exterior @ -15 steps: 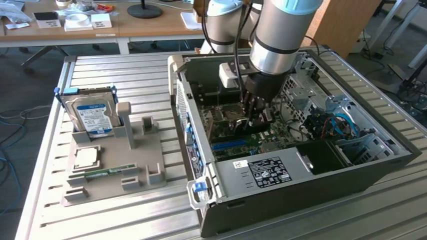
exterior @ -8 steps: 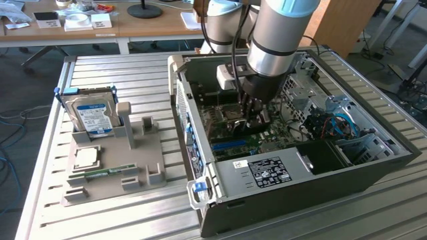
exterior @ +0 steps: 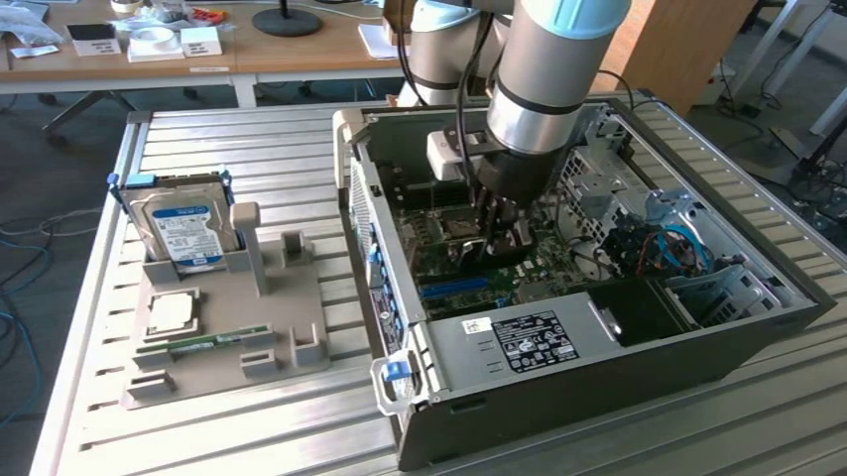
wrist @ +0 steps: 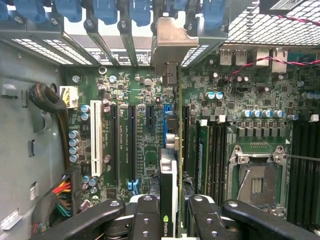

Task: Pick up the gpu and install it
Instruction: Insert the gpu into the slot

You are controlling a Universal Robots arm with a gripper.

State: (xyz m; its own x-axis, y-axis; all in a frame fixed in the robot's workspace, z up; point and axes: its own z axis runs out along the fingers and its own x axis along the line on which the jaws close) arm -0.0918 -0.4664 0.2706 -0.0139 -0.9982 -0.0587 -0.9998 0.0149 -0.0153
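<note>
One arm reaches down into the open computer case (exterior: 596, 397) on your surface (exterior: 265, 129). The pincer (exterior: 510, 238) (wrist: 169, 212) is closed on the gpu (wrist: 169, 175) — one finger on each face. The card stands on edge over the motherboard (wrist: 135, 100), among the long slots, its silver bracket (wrist: 172, 42) at the case's rear openings — you cannot tell whether it is seated.

On the slatted table (exterior: 238, 134), the open computer case (exterior: 636, 347) is lying at three o'clock of the holder tray (exterior: 285, 327) in the exterior view. On that tray the hard drive (exterior: 185, 233) is standing at twelve o'clock, the CPU (exterior: 173, 315) lying at six o'clock of it, the RAM stick (exterior: 205, 344) just past that. The gripper (exterior: 510, 233) is hanging inside the case, clamping the gpu (wrist: 169, 170) edge-on over the motherboard (wrist: 145, 100).
</note>
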